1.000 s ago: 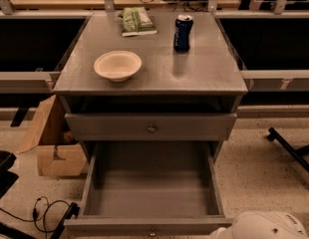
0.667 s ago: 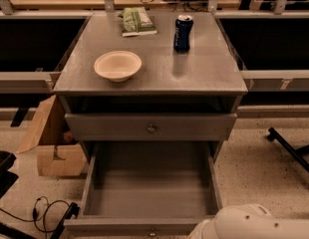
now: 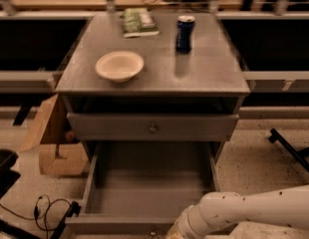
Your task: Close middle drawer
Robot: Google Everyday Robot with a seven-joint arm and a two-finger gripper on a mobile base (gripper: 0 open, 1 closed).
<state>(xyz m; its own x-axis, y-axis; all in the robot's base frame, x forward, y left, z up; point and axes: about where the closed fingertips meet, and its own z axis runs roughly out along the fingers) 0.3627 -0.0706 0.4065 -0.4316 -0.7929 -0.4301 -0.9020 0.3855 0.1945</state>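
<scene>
Grey wooden middle drawer [image 3: 144,198], wide and deep, shown pulled out and empty beneath the closed grey upper drawer front [image 3: 194,127].

The drawer box is extended toward the camera from the grey flat-topped cabinet [image 3: 159,78]. Its plain front, fitted with a small round metal knob [image 3: 153,231], is laid left to right along the bottom edge. A white robot arm [image 3: 254,210] is seen reaching in from the lower right. The gripper [image 3: 174,231] is placed at that front, just right of the knob. The gripper is shut; whether contact is made cannot be told. The cabinet lies straight beyond the gripper, so a push away from the camera, square to the front, is judged necessary.
</scene>
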